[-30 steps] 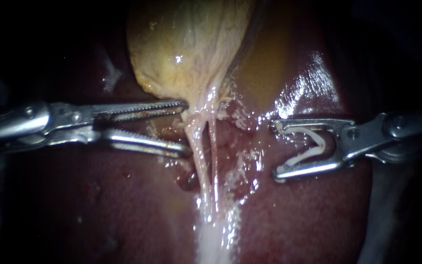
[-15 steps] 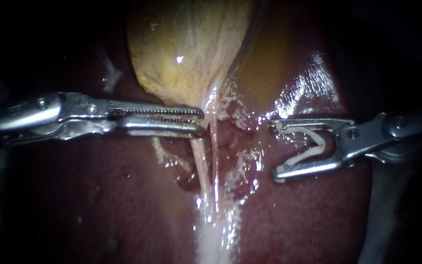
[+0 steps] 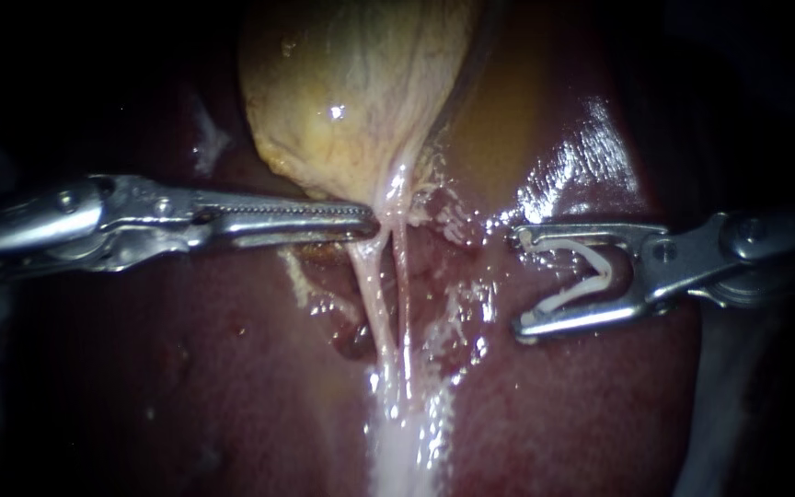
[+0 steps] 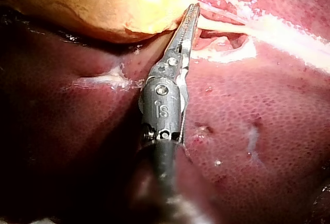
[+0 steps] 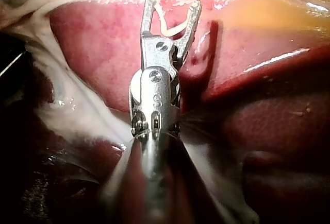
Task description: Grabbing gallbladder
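Endoscope view. The gallbladder (image 3: 351, 92), a yellowish sac, occupies the upper centre of the frame. It narrows downward to a pale neck just above the middle. It lies on the dark red liver (image 3: 232, 368), which fills the lower half and both sides.

Two pale tubes (image 3: 379, 304) run from the neck down to the lower centre, side by side. There they merge into a white, glistening band.

The left tool (image 3: 361, 221) enters from the left edge and lies roughly level. Its serrated jaws are closed together, with only a thin line showing between them. Their tips pinch the pale tissue at the gallbladder's neck, where the nearer tube bends toward them.

The right tool (image 3: 522, 281) enters from the right edge and stands well apart from the neck, over the liver at centre right. Its jaws are spread wide. A white V-shaped clip (image 3: 607, 267) is seated between them, its two ends resting against the jaw tips.

Left wrist view. The closed jaws meet the lower edge of the gallbladder (image 4: 93, 2), at the point where the white band starts. Liver lies under and beside the shaft.

Right wrist view. The spread jaws carry the clip (image 5: 170, 28) above the liver surface. White tissue lies just ahead of the tips; contact cannot be confirmed.
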Controlling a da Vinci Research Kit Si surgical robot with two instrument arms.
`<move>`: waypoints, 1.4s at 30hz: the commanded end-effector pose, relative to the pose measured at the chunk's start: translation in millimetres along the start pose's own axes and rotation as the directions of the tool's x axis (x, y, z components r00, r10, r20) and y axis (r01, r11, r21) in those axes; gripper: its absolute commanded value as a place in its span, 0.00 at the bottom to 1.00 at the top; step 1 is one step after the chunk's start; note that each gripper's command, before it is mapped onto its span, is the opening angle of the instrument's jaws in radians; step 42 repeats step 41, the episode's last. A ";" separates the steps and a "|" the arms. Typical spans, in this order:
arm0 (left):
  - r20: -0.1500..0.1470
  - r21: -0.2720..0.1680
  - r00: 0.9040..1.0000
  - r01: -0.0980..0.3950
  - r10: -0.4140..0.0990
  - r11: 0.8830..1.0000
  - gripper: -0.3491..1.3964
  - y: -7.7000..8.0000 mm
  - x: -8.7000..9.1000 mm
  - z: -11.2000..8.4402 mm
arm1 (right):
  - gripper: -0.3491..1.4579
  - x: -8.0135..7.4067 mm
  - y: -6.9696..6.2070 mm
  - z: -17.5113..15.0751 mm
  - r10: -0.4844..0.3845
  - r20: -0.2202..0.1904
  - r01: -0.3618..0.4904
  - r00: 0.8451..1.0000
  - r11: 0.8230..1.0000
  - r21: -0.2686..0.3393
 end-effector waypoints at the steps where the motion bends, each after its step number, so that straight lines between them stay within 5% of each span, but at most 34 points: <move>1: 0.000 0.000 1.000 0.001 -0.001 1.000 0.00 0.1 0.1 -0.2 | 0.47 0.0 0.0 0.0 0.000 0.000 0.000 1.000 1.000 0.000; 17: -0.012 -0.008 1.000 0.022 -0.022 1.000 0.00 1.0 4.1 -5.4 | 0.47 0.0 0.0 0.0 0.000 0.000 0.000 1.000 1.000 0.000; 42: -0.021 -0.005 0.999 0.027 -0.027 1.000 0.00 1.4 4.8 -6.3 | 0.46 0.0 0.0 0.0 0.000 0.000 0.000 1.000 1.000 0.000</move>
